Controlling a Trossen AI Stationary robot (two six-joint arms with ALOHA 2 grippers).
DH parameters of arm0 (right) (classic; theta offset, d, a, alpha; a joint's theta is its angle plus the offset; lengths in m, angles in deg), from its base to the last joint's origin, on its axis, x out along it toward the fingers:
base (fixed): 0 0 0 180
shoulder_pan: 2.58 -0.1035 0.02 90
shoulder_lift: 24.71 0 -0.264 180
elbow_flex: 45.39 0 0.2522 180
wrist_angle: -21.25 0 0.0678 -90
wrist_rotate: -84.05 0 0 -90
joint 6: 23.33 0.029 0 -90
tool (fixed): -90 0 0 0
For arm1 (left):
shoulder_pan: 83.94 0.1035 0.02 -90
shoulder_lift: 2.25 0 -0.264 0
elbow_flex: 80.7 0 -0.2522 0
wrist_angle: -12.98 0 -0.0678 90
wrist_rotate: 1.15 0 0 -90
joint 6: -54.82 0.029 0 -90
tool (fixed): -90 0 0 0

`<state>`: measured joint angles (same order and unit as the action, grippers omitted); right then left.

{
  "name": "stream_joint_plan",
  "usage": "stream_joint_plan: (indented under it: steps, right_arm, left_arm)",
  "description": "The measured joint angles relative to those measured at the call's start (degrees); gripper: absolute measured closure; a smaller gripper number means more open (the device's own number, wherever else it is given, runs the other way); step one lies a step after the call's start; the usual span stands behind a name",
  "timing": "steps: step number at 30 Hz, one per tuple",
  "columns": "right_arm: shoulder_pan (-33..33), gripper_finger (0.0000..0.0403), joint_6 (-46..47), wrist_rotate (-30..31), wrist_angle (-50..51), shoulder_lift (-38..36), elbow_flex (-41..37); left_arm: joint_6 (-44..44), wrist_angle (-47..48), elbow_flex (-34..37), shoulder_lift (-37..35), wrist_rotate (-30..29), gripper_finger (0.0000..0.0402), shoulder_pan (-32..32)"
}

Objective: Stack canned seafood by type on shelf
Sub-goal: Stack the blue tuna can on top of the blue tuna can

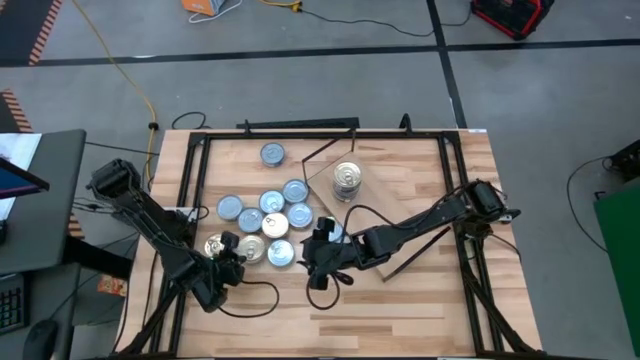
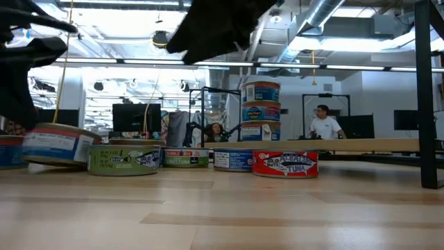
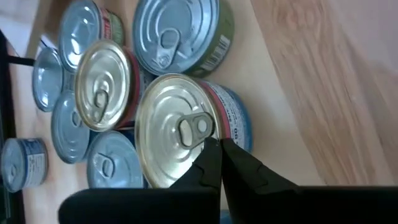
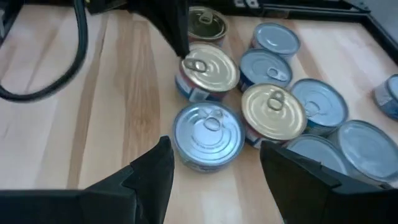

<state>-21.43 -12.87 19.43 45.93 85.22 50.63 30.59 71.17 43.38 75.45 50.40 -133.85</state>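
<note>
Several flat tins [image 1: 262, 222] lie clustered on the table left of centre. A light-wood shelf [image 1: 365, 200] to their right carries a stack of three tins [image 2: 261, 111]. My left gripper [image 3: 216, 148] is shut at the lid of a gold-lidded, blue-and-red tin [image 1: 250, 248] on the cluster's near side. That tin [image 2: 59, 144] sits slightly tilted in the low view. My right gripper [image 4: 214, 165] is open. Its fingers are well above the table, short of a silver-lidded, green-labelled tin [image 4: 208, 134]. My left gripper has its shut fingertips [image 3: 211, 158] on the pull tab [image 3: 198, 127] in the middle of the gold lid, coming down at a slant from the table's near left. The tips seem to pinch the tab's end. The tin's base [image 2: 55, 165] tilts slightly on the table.
One tin [image 1: 272, 154] stands alone toward the far edge. A green-labelled tin [image 4: 208, 22] and another gold-lidded tin [image 4: 273, 109] crowd the held one. A red tin [image 2: 284, 163] lies in front of the shelf. Bare wood stretches along the table's near edge [image 1: 400, 320].
</note>
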Motion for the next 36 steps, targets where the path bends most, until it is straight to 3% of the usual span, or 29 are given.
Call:
stream_joint_plan:
  steps: [6,15,27,31,36]
  right_arm:
    - [0.15,0.0133,-1.01,-4.46,-6.63,5.24,-0.02]
    - [-1.8,0.0133,-26.14,1.67,-21.65,13.44,1.25]
    - [-0.76,0.0125,-33.24,1.71,-18.03,19.69,11.93]
    - [-0.17,0.0094,-30.07,1.43,-15.1,21.39,15.48]
    - [1.24,0.0019,-27.97,-0.6,-12.74,22.82,17.87]
  left_arm:
    - [0.18,-0.16,-0.03,-1.73,-1.36,0.0401,0.27]
    - [0.13,-1.67,-0.13,-2.1,-2.35,0.0401,0.68]
    - [-1.44,-3.18,-0.17,-2.39,-3.17,0.0401,1.57]
    - [-1.46,-4.36,-0.17,-2.39,-3.12,0.0401,2.06]
    - [-1.54,-5.46,-0.2,-2.39,-3.12,0.0401,2.43]
